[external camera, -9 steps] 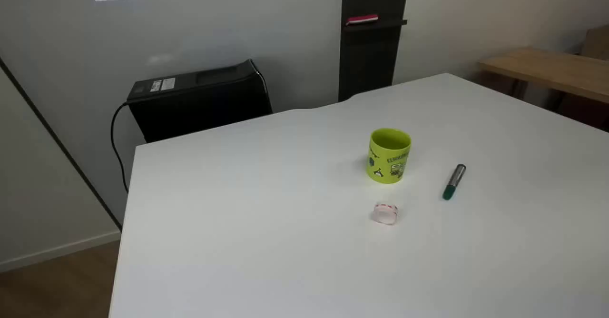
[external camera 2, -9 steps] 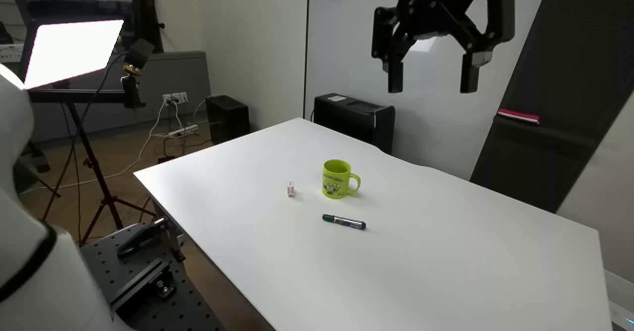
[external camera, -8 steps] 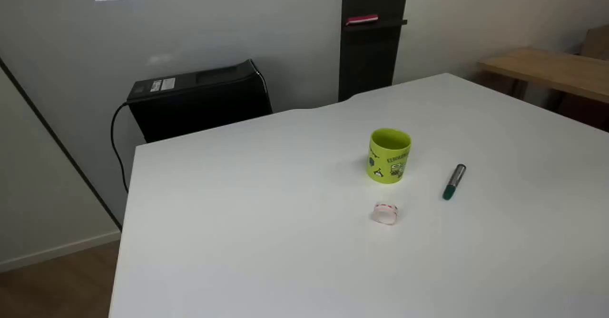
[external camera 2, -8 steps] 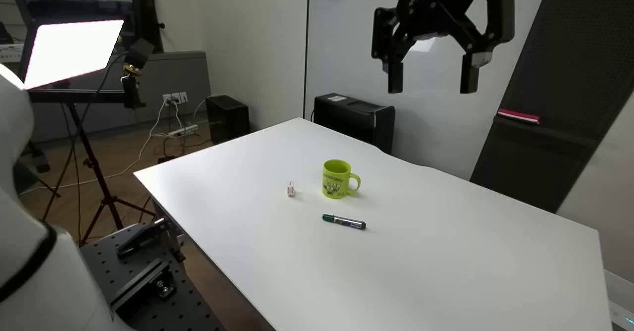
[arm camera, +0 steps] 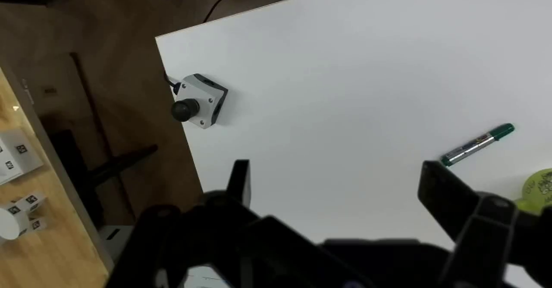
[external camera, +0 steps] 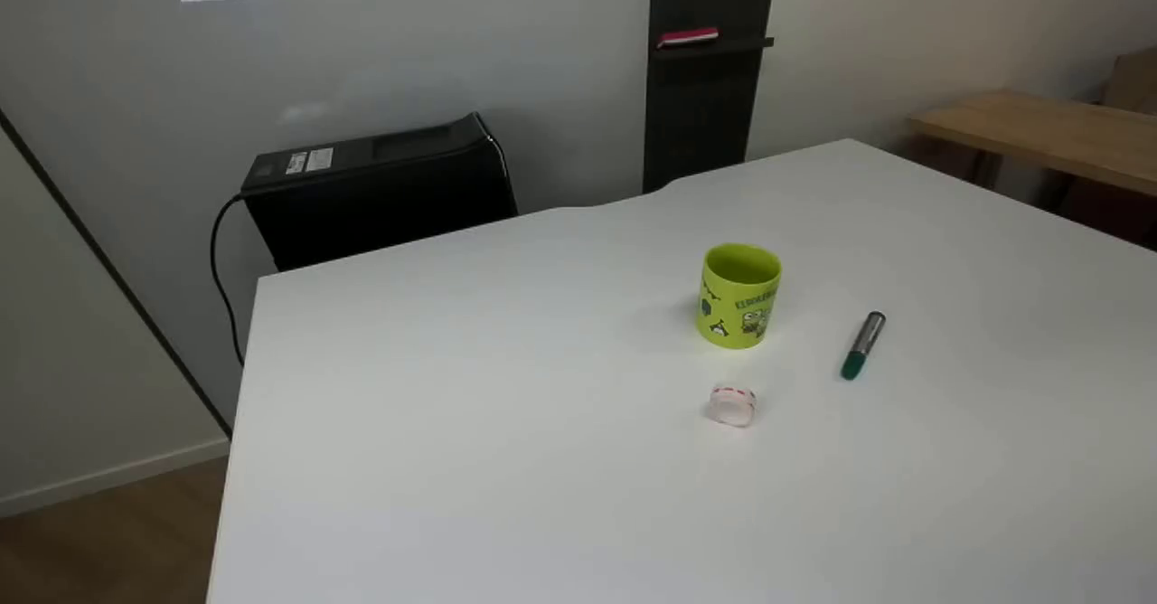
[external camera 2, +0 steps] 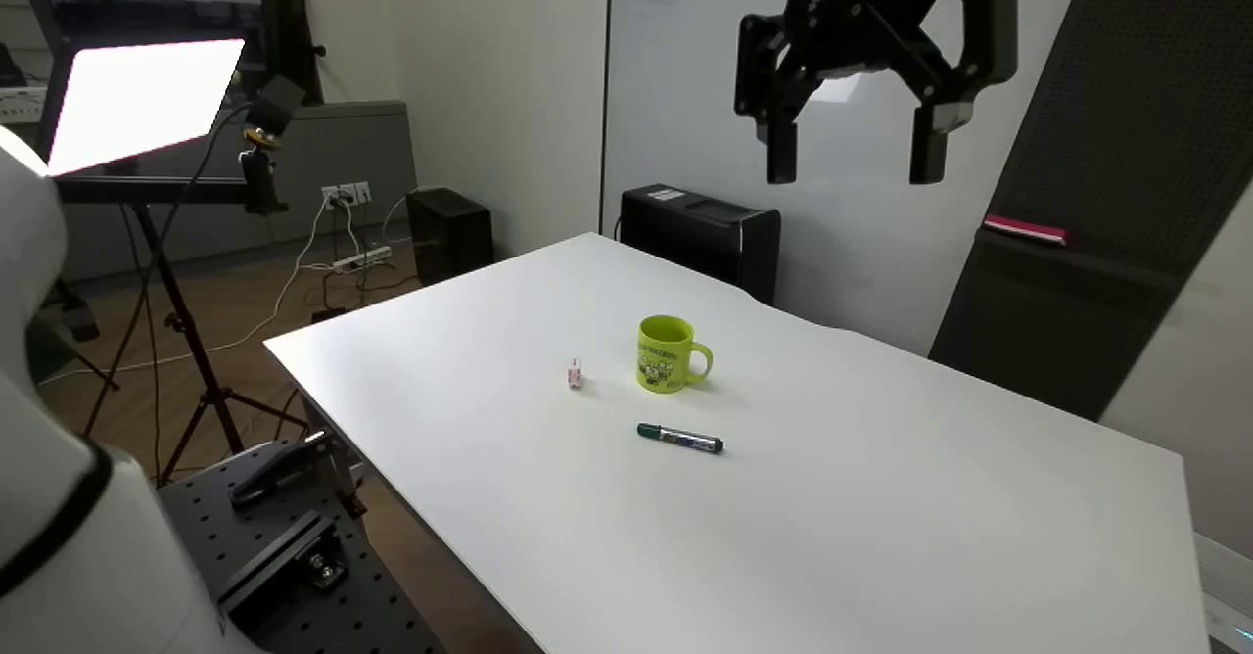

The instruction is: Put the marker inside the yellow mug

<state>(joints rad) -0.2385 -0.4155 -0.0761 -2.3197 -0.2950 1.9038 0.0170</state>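
Observation:
The marker (external camera: 863, 344) lies flat on the white table, silver-grey with a green cap; it also shows in an exterior view (external camera 2: 680, 438) and in the wrist view (arm camera: 476, 145). The yellow mug (external camera: 737, 310) stands upright, lime with a dark printed pattern, near the marker. In an exterior view the mug (external camera 2: 664, 358) shows its handle; in the wrist view the mug (arm camera: 539, 186) is cut off at the right edge. My gripper (external camera 2: 855, 157) is open and empty, high above the table. In the wrist view the gripper (arm camera: 336, 171) has widely parted fingers; the right one slightly overlaps the marker's end.
A small whitish object (external camera: 731, 405) lies near the mug, also in an exterior view (external camera 2: 575, 373). A grey box with a dark knob (arm camera: 200, 100) sits at a table corner. A black case (external camera 2: 700, 233) stands beyond the table (external camera 2: 881, 497), a lit panel (external camera 2: 142, 101) on a tripod at left.

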